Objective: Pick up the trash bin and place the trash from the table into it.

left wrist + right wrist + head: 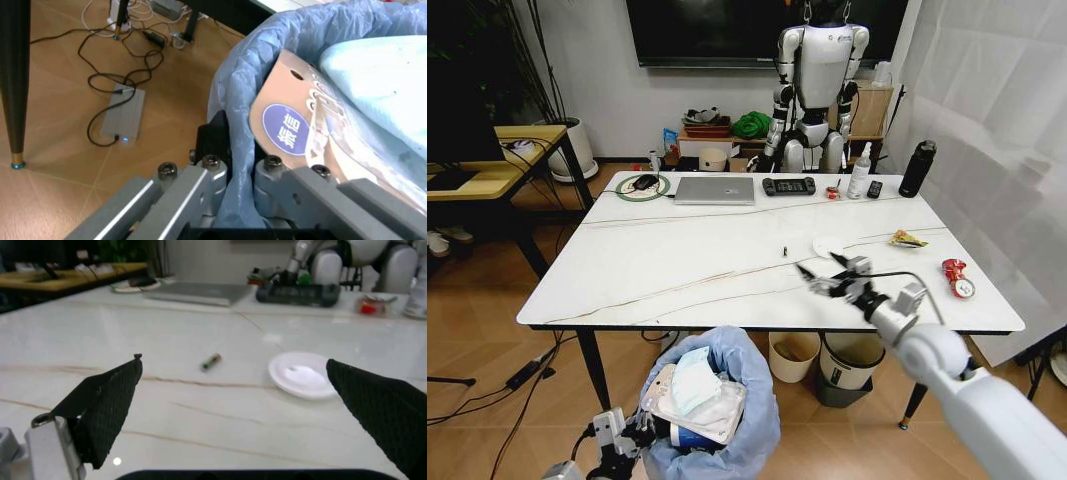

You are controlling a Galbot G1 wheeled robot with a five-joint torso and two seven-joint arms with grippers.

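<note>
The right gripper [823,276] hovers over the white marble-look worktop [677,260], fingers [107,405] spread wide, the round white paper lid [303,374] just beyond them. The left gripper [622,440] clamps the blue-bagged trash bin [747,400] below the worktop's near edge.

The right gripper [824,274] hovers wide open over the white marble-look table [677,260], a round white paper lid [303,374] and a small dark stub [211,361] just ahead of it. To its right lie a yellow wrapper [907,239] and a crushed red can [957,278]; a silver laptop [715,190] sits well beyond. Below the table's near edge, the left gripper [230,172] clamps the rim of the blue-bagged trash bin [752,400], a brown carton [293,130] inside.
</note>
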